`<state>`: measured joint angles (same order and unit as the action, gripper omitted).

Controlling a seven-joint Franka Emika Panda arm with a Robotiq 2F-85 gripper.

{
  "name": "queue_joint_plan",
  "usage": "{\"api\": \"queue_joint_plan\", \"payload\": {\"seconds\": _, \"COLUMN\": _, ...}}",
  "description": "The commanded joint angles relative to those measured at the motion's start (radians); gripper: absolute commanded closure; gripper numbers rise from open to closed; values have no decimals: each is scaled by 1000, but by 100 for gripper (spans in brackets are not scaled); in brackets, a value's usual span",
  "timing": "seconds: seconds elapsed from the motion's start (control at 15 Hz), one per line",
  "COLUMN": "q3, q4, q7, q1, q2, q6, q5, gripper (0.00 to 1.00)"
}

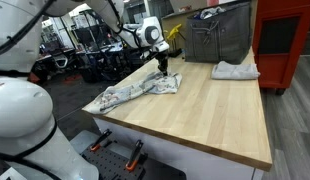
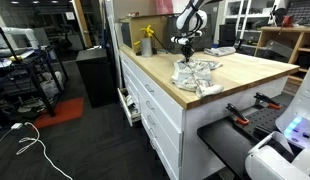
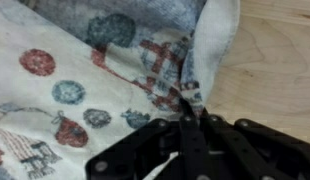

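Gripper: The gripper (image 3: 192, 108) is squeezing its two fingers almost all the way together. It is pinching a raised fold of the printed cloth (image 3: 80, 85) between them.
Where the cloth is: The cloth is lying crumpled on the wooden table (image 1: 210, 115). In an exterior view it is spreading from under the gripper (image 1: 163, 68) toward the table's edge.
Why it is held this way: I think the fingers are coming straight down on a bump in the cloth because a flat cloth is giving them nothing to grab. A fold is sticking up, so it is fitting between them.
How the cloth is sitting: Most of it is resting on the wood. Only the pinched bit is standing up.
Other cloth: A pale cloth (image 1: 235, 70) is sitting folded at the far corner, well apart from the printed one.
Grey bin: A grey bin (image 1: 217, 40) is standing at the back of the table, behind the pale cloth. I cannot tell what is in it.
Yellow flower: A yellow flower in a grey cup is standing upright near the back, apart from the cloth.
Drawers: White drawers (image 2: 155, 108) are sitting under the table, and a lower one is pulled open.
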<state>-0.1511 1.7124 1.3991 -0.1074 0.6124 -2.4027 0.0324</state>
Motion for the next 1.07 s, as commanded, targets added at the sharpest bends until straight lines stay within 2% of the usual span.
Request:
{"api": "queue_joint_plan", "payload": {"seconds": 0.0, "q3": -17, "q4": 5, "q7": 52, "q1": -26, "q2": -26, "q6": 7, "q5": -26, "gripper": 98}}
{"api": "queue_joint_plan", "payload": {"seconds": 0.27, "q3": -28, "q4": -32, "q7": 59, "q1": -47, "q2": -20, "q6": 34, "q5": -63, "gripper": 98}}
{"api": "queue_joint_plan", "payload": {"seconds": 0.33, "q3": -30, "q4": -42, "q7": 57, "q1": -48, "q2": -18, "q6": 38, "q5": -69, "gripper": 79}}
{"api": "queue_joint_plan", "payload": {"seconds": 0.4, "q3": -32, "q4": -49, "q7": 56, "q1": -50, "q2": -18, "q6": 43, "q5": -75, "gripper": 68}}
{"api": "queue_joint_plan", "payload": {"seconds": 0.47, "q3": -33, "q4": -57, "q7": 56, "q1": -51, "q2": -15, "q6": 47, "q5": -82, "gripper": 61}}
{"api": "queue_joint_plan", "payload": {"seconds": 0.53, "q3": -34, "q4": -65, "q7": 54, "q1": -52, "q2": -13, "q6": 54, "q5": -90, "gripper": 89}}
{"api": "queue_joint_plan", "payload": {"seconds": 0.73, "q3": -34, "q4": -82, "q7": 51, "q1": -51, "q2": -9, "q6": 65, "q5": -102, "gripper": 100}}
{"api": "queue_joint_plan", "payload": {"seconds": 1.0, "q3": -30, "q4": -113, "q7": 52, "q1": -49, "q2": 2, "q6": 83, "q5": -109, "gripper": 100}}
